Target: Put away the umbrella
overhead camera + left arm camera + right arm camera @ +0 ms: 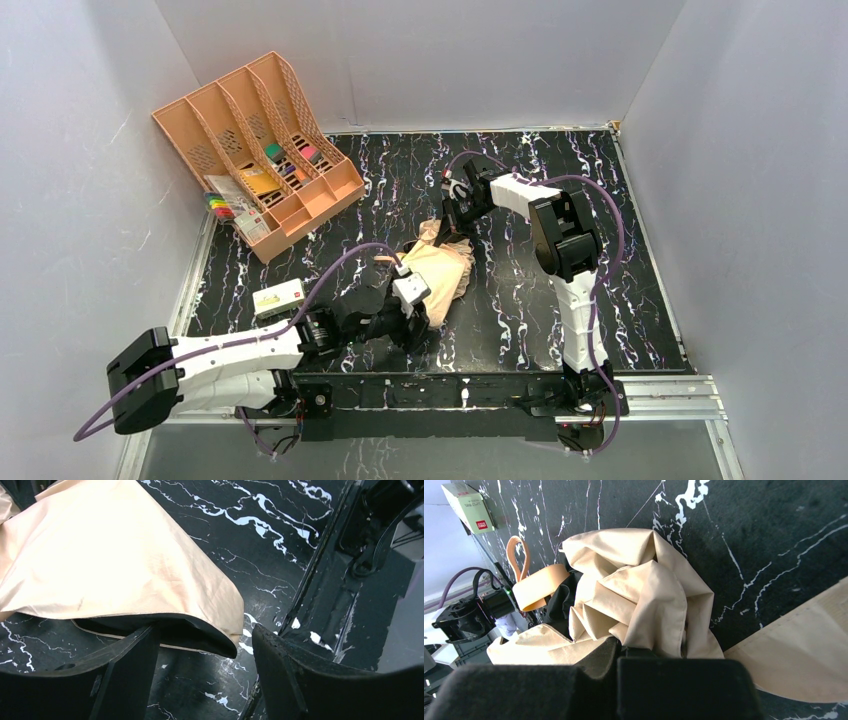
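Note:
The umbrella (443,270) lies as a crumpled heap of pale tan fabric in the middle of the black marbled table. My right gripper (452,222) stands at its far end, shut on a bunch of folds (644,605). In the right wrist view the tan handle (540,586) and its loop strap (516,555) lie beyond the fabric. My left gripper (405,322) is at the near end of the umbrella (100,555), open. The dark-lined fabric edge (220,640) hangs loose by its fingertips (142,647), not gripped.
A peach-orange divided file tray (255,150) with small coloured items sits at the back left. A white box (278,298) lies beside the left arm. The table's front rail (320,580) runs close in front of my left gripper. Grey walls enclose three sides.

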